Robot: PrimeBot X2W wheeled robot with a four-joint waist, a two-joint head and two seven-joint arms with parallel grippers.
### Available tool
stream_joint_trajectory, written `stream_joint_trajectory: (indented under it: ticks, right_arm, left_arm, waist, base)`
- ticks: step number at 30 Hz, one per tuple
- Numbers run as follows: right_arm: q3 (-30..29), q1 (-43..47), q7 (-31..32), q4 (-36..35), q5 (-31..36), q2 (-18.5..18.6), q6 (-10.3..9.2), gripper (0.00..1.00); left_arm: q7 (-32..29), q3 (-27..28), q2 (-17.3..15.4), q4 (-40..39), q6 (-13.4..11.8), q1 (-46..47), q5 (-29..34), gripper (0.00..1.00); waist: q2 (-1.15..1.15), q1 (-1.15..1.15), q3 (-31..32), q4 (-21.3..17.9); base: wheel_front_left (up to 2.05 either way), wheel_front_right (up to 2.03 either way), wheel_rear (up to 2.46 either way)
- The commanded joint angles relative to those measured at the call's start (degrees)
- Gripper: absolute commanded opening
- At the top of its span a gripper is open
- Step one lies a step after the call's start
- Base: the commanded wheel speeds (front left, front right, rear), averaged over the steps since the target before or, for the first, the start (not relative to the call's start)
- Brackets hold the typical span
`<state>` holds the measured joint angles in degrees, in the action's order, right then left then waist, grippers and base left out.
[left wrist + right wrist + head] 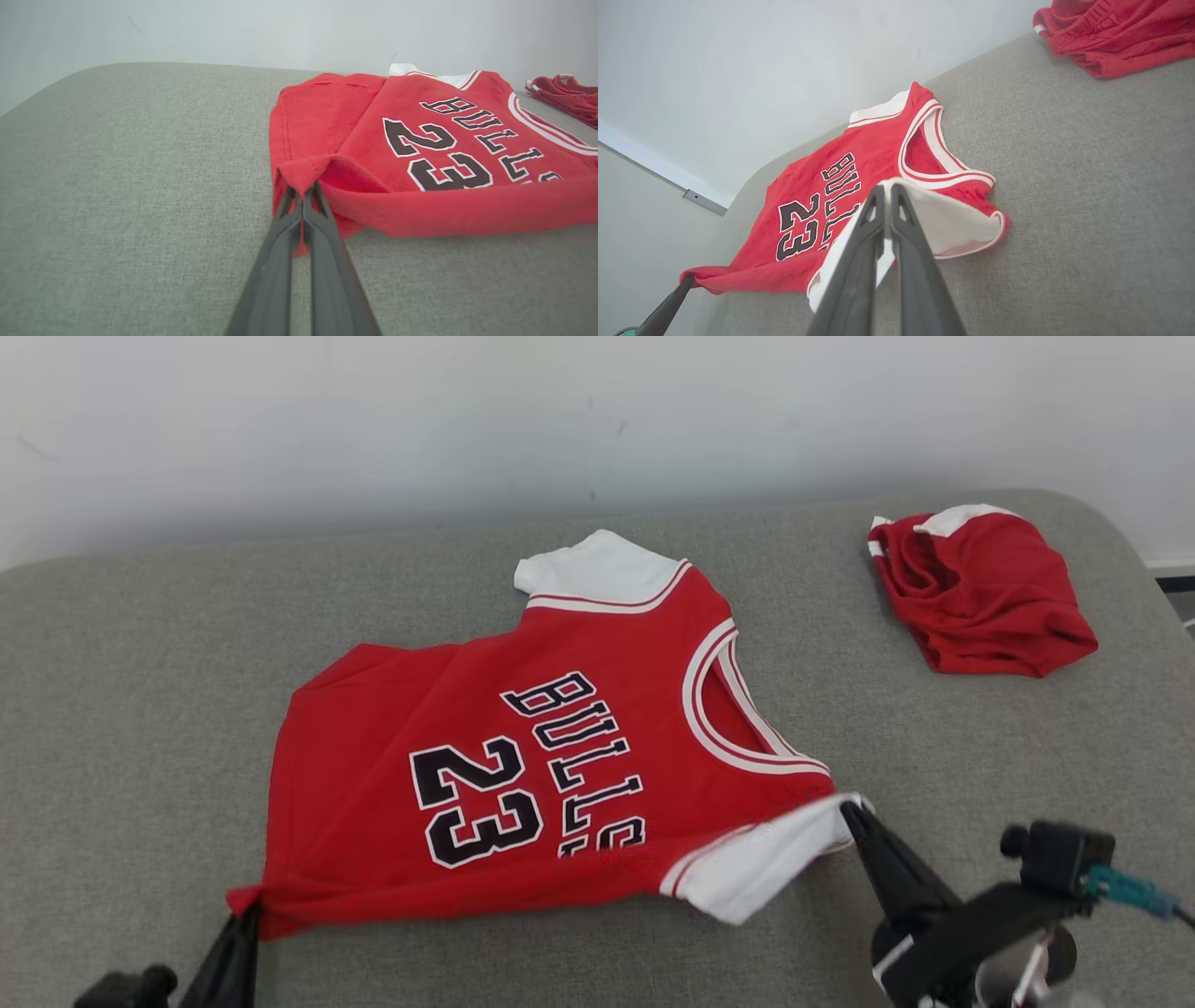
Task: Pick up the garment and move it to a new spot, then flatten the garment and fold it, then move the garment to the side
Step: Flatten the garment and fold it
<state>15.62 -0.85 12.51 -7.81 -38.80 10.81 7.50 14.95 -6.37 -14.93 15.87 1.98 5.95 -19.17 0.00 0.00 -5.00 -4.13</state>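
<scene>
The garment [523, 747] is a red jersey with white sleeves and black "BULLS 23" lettering, spread on the grey cushion with its near edge lifted. My left gripper [252, 907] is shut on the jersey's near hem corner [303, 175] at the lower left of the head view. My right gripper [850, 807] is shut on the near white sleeve [943, 219], holding it off the cushion. The left gripper's dark fingers [668, 305] also appear in the right wrist view's lower left corner. The far white sleeve [597, 569] lies flat toward the wall.
A second red garment [980, 593] lies crumpled at the cushion's far right. The grey cushion [140, 691] ends at a white wall behind and rounds off at the right, where the floor [1178, 595] shows. Bare cushion stretches to the jersey's left.
</scene>
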Motion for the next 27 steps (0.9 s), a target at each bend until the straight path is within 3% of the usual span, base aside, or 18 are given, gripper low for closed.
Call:
stream_joint_trajectory:
  ticks: [1,13,27]
  right_arm:
    - [0.4,-3.4,-0.8,1.8,0.0,0.6,-0.03,0.00]
    - [6.1,-27.0,-5.5,23.6,-2.2,-0.7,-0.02,0.00]
    - [14.3,-42.2,-15.1,46.5,-3.6,-1.7,-0.03,0.00]
  left_arm:
    - [-0.2,-0.2,-0.7,0.6,0.4,2.1,0.2,0.00]
    - [-2.9,-1.8,-3.7,8.7,2.9,15.4,0.4,0.00]
    - [-1.2,-4.3,-3.3,20.6,4.3,24.3,0.2,0.00]
  waist:
    - [0.00,0.00,-1.0,-0.1]
    - [0.00,0.00,-6.7,-0.1]
    - [0.00,0.00,-9.6,0.6]
  base:
    - [0.00,0.00,0.00]
    - [0.00,0.00,0.00]
    - [0.00,0.00,0.00]
